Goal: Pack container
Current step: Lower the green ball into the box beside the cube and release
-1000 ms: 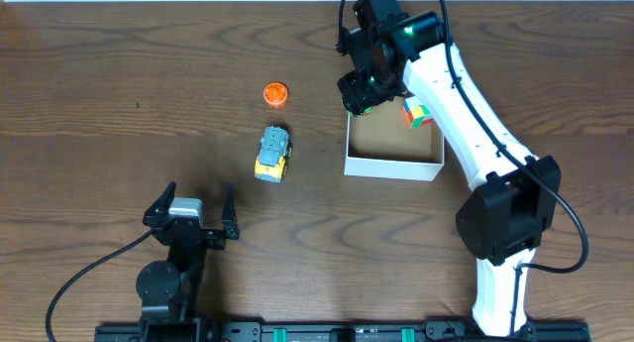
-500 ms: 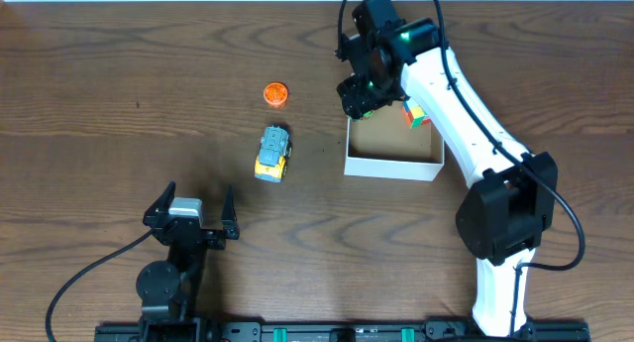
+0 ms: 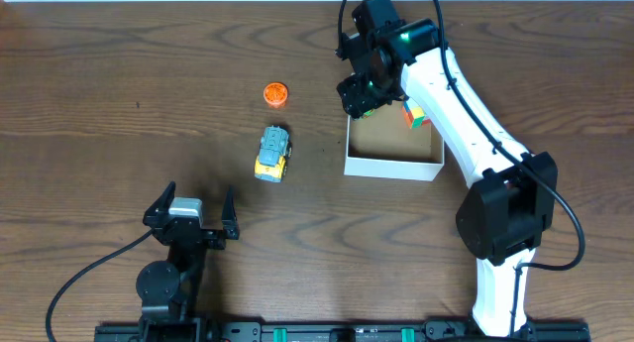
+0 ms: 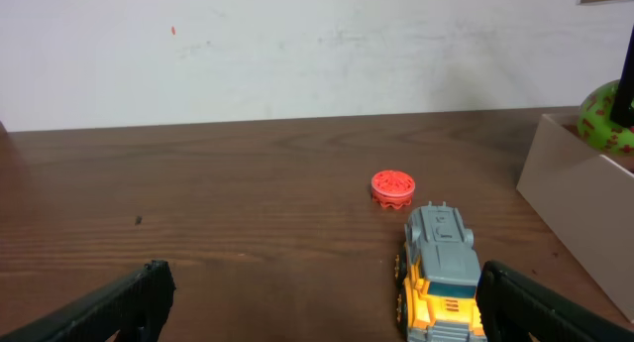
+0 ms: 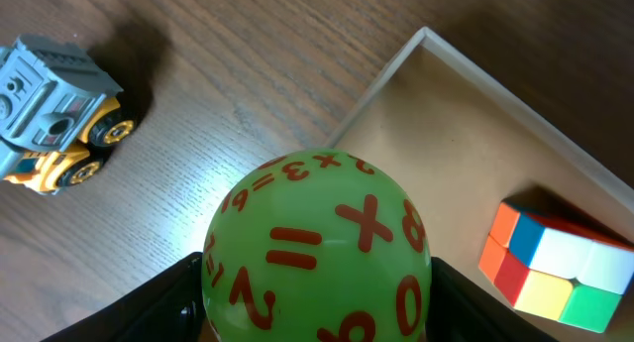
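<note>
Overhead: my right gripper hung at the container's far-left corner. My left gripper sat well apart, fingers spread, empty.

Left wrist: toy truck lay just ahead.

Right wrist: my fingers pinched the green number ball astride the left wall — floor lay rightward, toward the colour cube.
</note>
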Controlling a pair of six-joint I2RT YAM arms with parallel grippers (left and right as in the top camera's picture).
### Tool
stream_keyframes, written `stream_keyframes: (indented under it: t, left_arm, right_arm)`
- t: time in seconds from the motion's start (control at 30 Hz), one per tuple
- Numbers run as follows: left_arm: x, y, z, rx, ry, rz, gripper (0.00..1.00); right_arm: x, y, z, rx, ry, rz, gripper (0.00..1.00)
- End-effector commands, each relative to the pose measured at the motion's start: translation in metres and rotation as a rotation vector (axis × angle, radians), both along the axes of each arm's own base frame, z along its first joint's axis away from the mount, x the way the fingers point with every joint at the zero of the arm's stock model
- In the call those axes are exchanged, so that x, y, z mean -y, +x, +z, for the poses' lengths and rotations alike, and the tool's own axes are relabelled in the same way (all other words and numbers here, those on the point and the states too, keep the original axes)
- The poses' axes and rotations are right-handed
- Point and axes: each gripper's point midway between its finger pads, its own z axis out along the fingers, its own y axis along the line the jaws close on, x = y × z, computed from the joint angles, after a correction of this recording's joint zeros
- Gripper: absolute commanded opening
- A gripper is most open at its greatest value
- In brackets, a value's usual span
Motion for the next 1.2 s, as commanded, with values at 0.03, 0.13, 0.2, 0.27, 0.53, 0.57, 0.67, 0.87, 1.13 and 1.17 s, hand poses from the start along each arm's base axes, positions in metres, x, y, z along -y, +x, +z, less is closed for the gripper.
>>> stream_keyframes:
  t: [0.03,0.13,0.2,0.27,0.53,0.57,0.67,0.87,1.13,1.17]
  left_arm:
    - [0.002,-0.001,-0.015,-0.043,0.015,-0.015,0.98]
    - [0.002,-0.001,-0.015,-0.043,0.015,-0.015,0.98]
    - [0.002,-0.001,-0.015,-0.043,0.015,-0.015,0.98]
    - [0.002,-0.001,-0.015,-0.043,0.015,-0.015,0.98]
    - [0.002,-0.001,-0.015,-0.043,0.015,-0.014,0.98]
    - [0.002,-0.001,-0.015,-0.043,0.015,-0.015,0.98]
    - [0.002,-0.001,-0.015,-0.043,0.015,-0.015,0.98]
    - [0.002,-0.001,-0.015,-0.043,0.015,-0.015,0.98]
    - [0.002,-0.001,-0.015,-0.043,0.015,-0.015,0.98]
    - [0.002,-0.001,-0.015,-0.043,0.015,-0.015,0.98]
  right_arm:
    - [-0.004,-0.003,-0.006,-0.01,-0.013,-0.001,0.69]
    - [-0.003,-0.002,-0.006,-0.006,-0.015,-0.002,0.69]
    - [-0.001,0.0,-0.006,0.004,-0.028,-0.007,0.69]
    - [0.005,0.003,-0.007,0.019,-0.061,-0.018,0.7]
    - [0.03,0.015,-0.007,0.053,-0.14,-0.11,0.7]
    - [0.033,0.016,-0.007,0.05,-0.136,-0.129,0.7]
    - [0.039,0.018,-0.007,0.046,-0.135,-0.154,0.71]
    - [0.047,0.018,-0.016,0.03,-0.143,-0.167,0.73]
    - [0.051,0.013,-0.042,0.008,-0.153,-0.178,0.81]
    - [0.051,0.013,-0.044,0.007,-0.153,-0.178,0.82]
